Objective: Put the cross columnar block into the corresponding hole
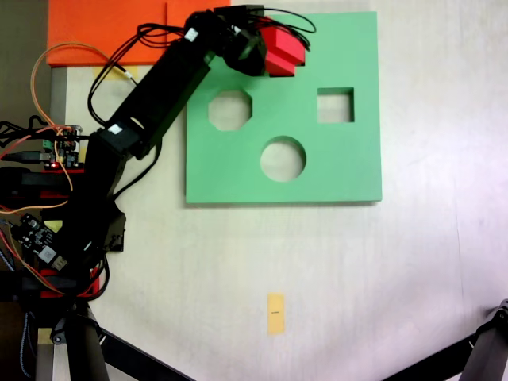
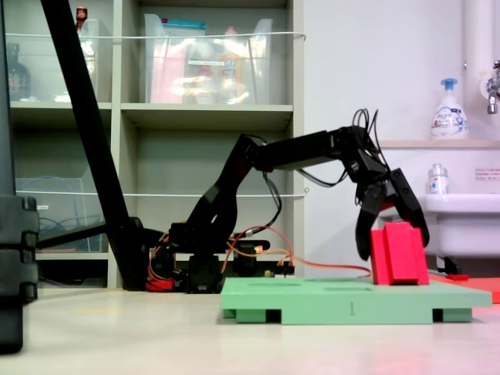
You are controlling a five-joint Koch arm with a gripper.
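The tool (image 2: 393, 244) straddles the small bright red plus-section foam block (image 2: 399, 253), jaws closed on it. The block stands upright at the plus-shaped cutout near the far edge of the square green foam board (image 1: 349, 171) and protrudes above it; full seating appears to be left.

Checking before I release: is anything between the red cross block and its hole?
Nothing visible. The red cross block stands on the green board with the gripper straddling it. Its cross hole sits hidden under the block and gripper, so seating can't be confirmed.
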